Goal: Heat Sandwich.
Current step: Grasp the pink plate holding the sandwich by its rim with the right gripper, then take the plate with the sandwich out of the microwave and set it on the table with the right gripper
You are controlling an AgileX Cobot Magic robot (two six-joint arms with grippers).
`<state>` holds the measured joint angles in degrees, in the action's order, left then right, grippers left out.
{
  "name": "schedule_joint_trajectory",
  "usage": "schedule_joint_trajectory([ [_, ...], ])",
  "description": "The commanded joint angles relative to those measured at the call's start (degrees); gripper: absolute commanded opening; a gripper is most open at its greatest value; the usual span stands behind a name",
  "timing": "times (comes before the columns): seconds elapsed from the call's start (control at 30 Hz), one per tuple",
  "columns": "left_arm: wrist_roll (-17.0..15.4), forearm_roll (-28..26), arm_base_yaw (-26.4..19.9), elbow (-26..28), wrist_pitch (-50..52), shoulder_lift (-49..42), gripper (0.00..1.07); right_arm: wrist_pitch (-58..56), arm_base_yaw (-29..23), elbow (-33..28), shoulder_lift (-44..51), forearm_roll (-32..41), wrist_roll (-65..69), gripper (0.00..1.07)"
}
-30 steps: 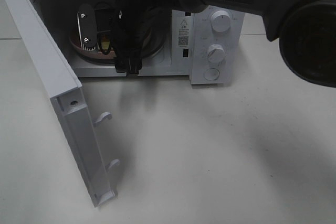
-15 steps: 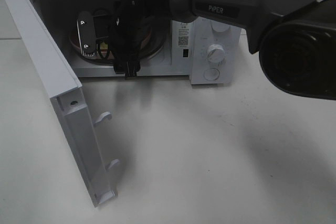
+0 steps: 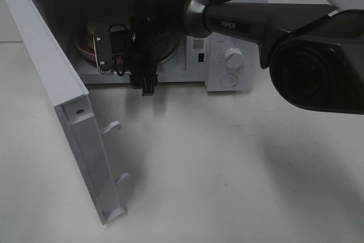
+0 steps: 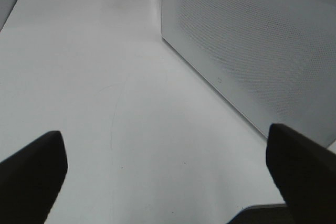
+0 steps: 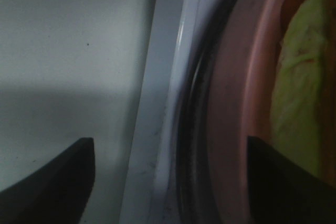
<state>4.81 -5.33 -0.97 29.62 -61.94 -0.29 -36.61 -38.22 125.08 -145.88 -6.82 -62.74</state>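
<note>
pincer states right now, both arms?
Left pincer: open, holding nothing, over the bare table.
Right pincer: open, holding nothing, at the microwave opening, beside the pink plate.

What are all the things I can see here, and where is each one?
Microwave: one, white, at the back of the table, two round knobs and a button on its right panel.
Microwave door: one, white, swung open on the left.
Plate: one, pink, inside the microwave.
Sandwich: one, yellowish-green filling showing, on the plate.
Table: one, white, under everything.
Right gripper: one, black, jaws apart and holding nothing, at the microwave's opening beside the plate.
Left gripper: one, black, jaws wide apart, empty, over bare table beside the microwave's perforated side.
</note>
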Motion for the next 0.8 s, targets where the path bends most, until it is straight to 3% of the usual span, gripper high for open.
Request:
schedule_joint_trajectory([
  [0.03,-0.2,0.1,-0.1,-0.1,0.7,-0.3,0.97,0.0,0.0,0.5,-0.2,0.4,0.7,0.63],
  [0.07,-0.2,0.1,-0.1,-0.1,0.7,-0.3,0.97,0.3,0.0,0.5,-0.2,0.4,0.7,0.59],
  [0.1,-0.2,0.1,-0.1,-0.1,0.7,-0.3,0.97,0.7,0.0,0.5,-0.3,0.9,0.7,0.47],
  [0.13,-0.2,0.1,-0.1,-0.1,0.7,-0.3,0.97,0.7,0.0,0.5,-0.3,0.9,0.7,0.47],
  [0.2,-0.2,0.1,-0.1,-0.1,0.7,-0.3,0.97,0.9,0.0,0.5,-0.3,1.3,0.7,0.34],
  [0.23,-0.2,0.1,-0.1,-0.1,0.7,-0.3,0.97,0.9,0.0,0.5,-0.3,1.3,0.7,0.18],
  [0.27,-0.2,0.1,-0.1,-0.1,0.7,-0.3,0.97,0.9,0.0,0.5,-0.3,1.3,0.7,0.18],
  [0.37,-0.2,0.1,-0.1,-0.1,0.7,-0.3,0.97,0.8,0.0,0.5,-0.3,1.3,0.7,0.0],
  [0.8,-0.2,0.1,-0.1,-0.1,0.7,-0.3,0.97,-1.5,0.0,0.3,0.5,1.9,-3.1,0.0],
])
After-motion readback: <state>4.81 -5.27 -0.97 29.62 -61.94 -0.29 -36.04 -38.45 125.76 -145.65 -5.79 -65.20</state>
